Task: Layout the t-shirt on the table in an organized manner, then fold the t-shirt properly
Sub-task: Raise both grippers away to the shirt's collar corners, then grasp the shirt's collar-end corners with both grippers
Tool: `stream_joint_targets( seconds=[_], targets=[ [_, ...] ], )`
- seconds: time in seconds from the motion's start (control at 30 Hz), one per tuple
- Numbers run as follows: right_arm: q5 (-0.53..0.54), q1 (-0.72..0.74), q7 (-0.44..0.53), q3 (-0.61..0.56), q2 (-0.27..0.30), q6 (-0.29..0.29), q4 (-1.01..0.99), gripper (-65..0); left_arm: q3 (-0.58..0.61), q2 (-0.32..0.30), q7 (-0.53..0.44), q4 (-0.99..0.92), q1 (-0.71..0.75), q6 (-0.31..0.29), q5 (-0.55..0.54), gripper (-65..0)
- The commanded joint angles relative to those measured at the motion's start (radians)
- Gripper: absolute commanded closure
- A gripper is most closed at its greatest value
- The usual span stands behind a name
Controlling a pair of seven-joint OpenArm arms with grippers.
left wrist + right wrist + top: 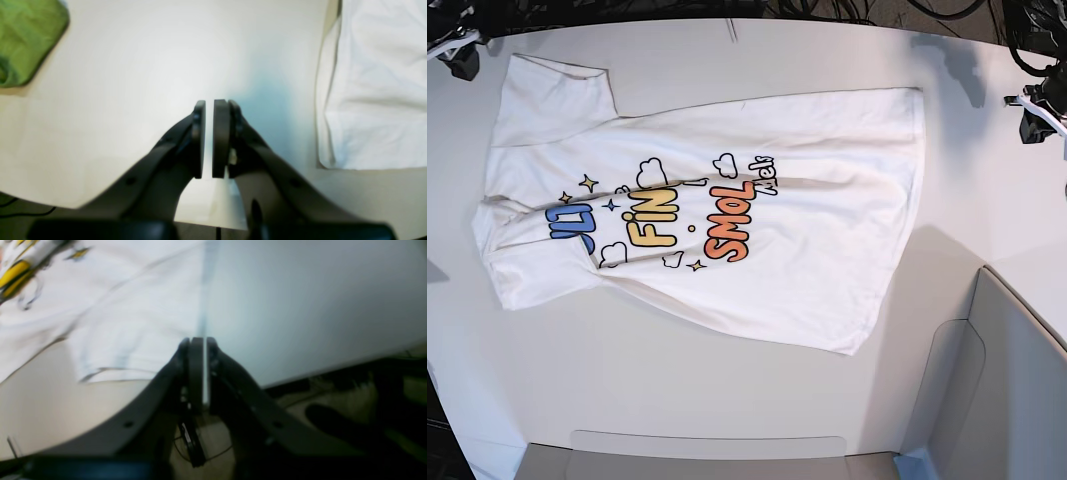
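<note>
Left wrist view: left gripper [209, 140] above bare table [133, 83], pads parallel with only a narrow slit between them, nothing in it. Nearly closed, gripping nothing. White cloth of the t-shirt [377, 86] to the right, well apart from the fingers. Green cloth [26, 40] at the upper left corner, lying off to the side.

Right wrist view: right gripper [200, 373] likewise almost closed, thin gap visible, no fabric between the pads. Sleeve or hem edge of the shirt near the left of the fingers, not touching as far as the blur allows. Table edge and floor clutter below.

Base view: t-shirt [697, 210] spread print-up on the table [727, 400], lengthwise across the view, collar end at left, hem at right. Both sleeves out; near sleeve slightly rumpled, long shallow creases across the body, hem corner skewed. Both arms only just visible at the top corners, clear of the cloth.

Progress, judged: layout largely done, minor smoothing possibly left. No fold made yet; folding entirely outstanding.
</note>
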Motion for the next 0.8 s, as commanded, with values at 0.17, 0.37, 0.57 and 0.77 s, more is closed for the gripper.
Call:
stream_joint_targets(
  seconds=[0.17, 0.37, 0.57, 0.77],
  targets=[
    [0.027, -0.003, -0.014, 0.022, 0.092, 0.006, -0.150, -11.0, -0.013, -0.020, -0.013, 0.016, 0.005, -0.001, 0.047, -6.0],
    [0.035, 0.040, -0.016, -0.034, 0.125, 0.006, -0.290, -12.3, -0.011, -0.018, -0.011, 0.016, 0.016, -0.001, 0.047, -6.0],
    [0.033, 0.097, -0.014, -0.097, 0.130, 0.006, -0.397, -12.3, -0.007, -0.017, -0.013, 0.016, 0.034, -0.001, 0.047, -6.0],
    [0.032, 0.123, -0.013, -0.176, 0.125, 0.006, -0.426, -12.4, -0.007, -0.017, -0.006, 0.016, 0.034, -0.001, 0.047, -6.0]
  ],
)
